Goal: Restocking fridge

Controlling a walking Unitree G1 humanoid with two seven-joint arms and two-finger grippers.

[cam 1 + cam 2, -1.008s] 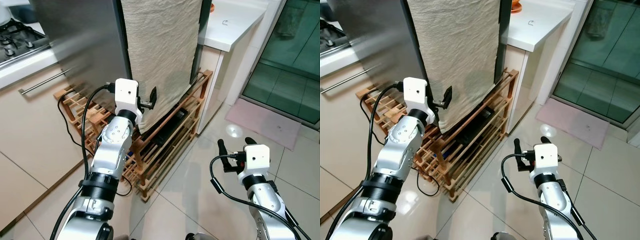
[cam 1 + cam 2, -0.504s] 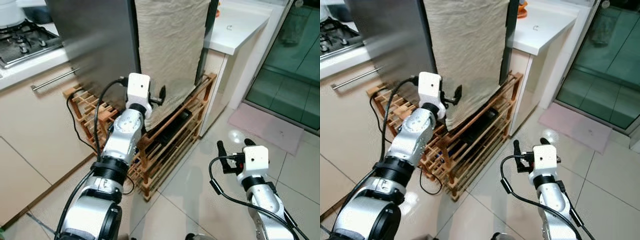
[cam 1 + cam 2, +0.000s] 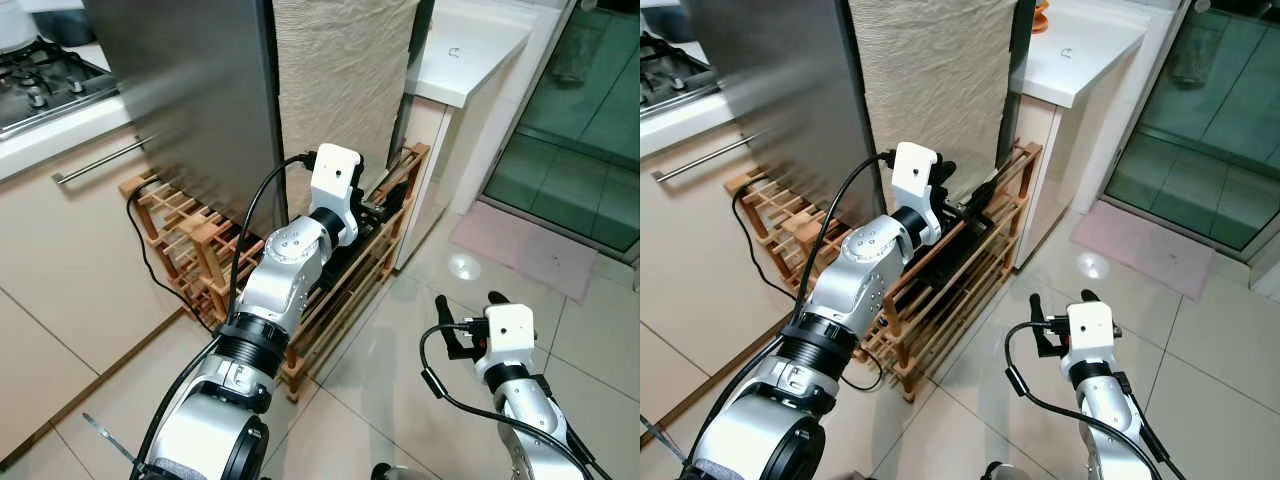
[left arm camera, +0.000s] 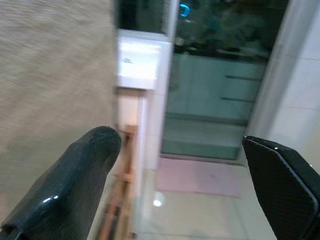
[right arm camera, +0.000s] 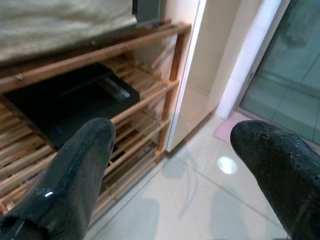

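Observation:
A stainless steel fridge (image 3: 190, 90) stands ahead with a beige cloth (image 3: 340, 80) hanging down its side. My left gripper (image 3: 383, 203) reaches out low past the cloth's right edge, over the top of a wooden rack (image 3: 330, 290). In the left wrist view its two fingers (image 4: 75, 175) stand wide apart with nothing between them, so it is open. My right gripper (image 3: 468, 303) hovers low over the tiled floor to the right of the rack, open and empty. A flat black object (image 5: 65, 100) lies on a rack shelf.
A white counter (image 3: 470, 50) stands right of the fridge, with a glass door (image 3: 590, 110) and a pink mat (image 3: 530, 250) beyond it. A gas hob (image 3: 40, 85) and cabinets are at the left. A black cable (image 3: 150, 250) trails over the rack's left end.
My left arm has swung right, from the cloth's lower left edge to the rack's right end. The cloth's bottom edge now hangs behind my arm. The right gripper has barely moved.

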